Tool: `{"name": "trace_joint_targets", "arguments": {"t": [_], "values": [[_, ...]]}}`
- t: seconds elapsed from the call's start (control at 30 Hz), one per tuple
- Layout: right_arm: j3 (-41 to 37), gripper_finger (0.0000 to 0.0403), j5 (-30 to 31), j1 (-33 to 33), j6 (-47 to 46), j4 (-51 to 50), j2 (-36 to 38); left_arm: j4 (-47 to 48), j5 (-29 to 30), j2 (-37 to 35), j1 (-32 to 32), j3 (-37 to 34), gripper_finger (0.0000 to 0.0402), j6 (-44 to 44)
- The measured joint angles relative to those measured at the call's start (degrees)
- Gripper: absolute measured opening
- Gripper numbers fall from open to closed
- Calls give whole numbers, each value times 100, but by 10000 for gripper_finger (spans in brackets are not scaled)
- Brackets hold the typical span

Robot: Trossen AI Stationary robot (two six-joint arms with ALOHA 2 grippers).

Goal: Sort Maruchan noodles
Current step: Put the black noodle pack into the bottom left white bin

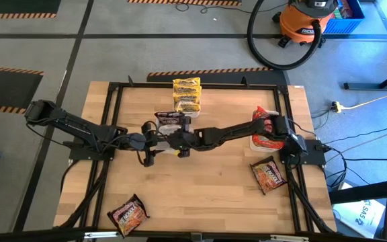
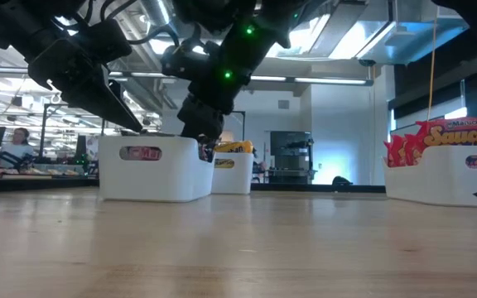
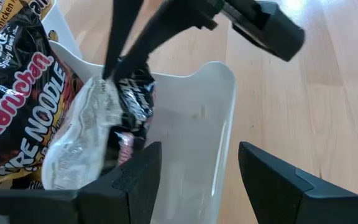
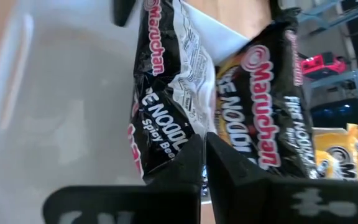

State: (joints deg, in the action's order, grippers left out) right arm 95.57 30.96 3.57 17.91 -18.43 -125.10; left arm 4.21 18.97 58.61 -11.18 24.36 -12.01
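A white tray (image 1: 173, 122) in the table's middle holds dark Maruchan packets (image 4: 263, 118). My right gripper (image 4: 204, 158) reaches from the right and is shut on one dark packet (image 4: 163, 106) inside this tray (image 3: 210, 118). My left gripper (image 3: 197, 168) is open and empty just on the tray's near-left side, its fingers apart over the tray's rim. Yellow packets (image 1: 187, 94) lie stacked in a tray at the far middle. Red packets (image 1: 266, 128) fill a tray on the right. In the low view my right gripper (image 2: 204, 139) points down into the middle tray (image 2: 151, 172). My right gripper pinches the dark packet's crimped end seam (image 3: 112, 84) between its two fingers (image 3: 124, 43). The fingers come from above, slanting down from the table's right. The packet stands on end in the tray, its silvery back (image 3: 79, 140) showing in the left wrist view, beside another dark packet.
Two loose dark packets lie on the wood: one near the right edge (image 1: 269, 173), one at the near left (image 1: 127, 215). A black frame (image 1: 116, 91) runs around the table top. Bare wood spreads over the near middle of the table.
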Motion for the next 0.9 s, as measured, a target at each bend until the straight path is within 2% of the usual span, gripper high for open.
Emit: {"name": "trace_joint_targets", "arguments": {"t": [0.37,0.53,0.6,0.8,0.9], "values": [[7,0,93,-211,-83,28,13,-67,1,0,2,0,206,290],[7,0,147,-222,-74,47,13,-72,547,0,9,164,206,325],[7,0,210,-222,-74,60,13,34,564,0,26,276,206,323],[7,0,210,-222,-68,67,13,393,271,0,411,376,206,236],[7,0,201,-222,-68,67,13,460,-413,123,797,379,206,79]]}}
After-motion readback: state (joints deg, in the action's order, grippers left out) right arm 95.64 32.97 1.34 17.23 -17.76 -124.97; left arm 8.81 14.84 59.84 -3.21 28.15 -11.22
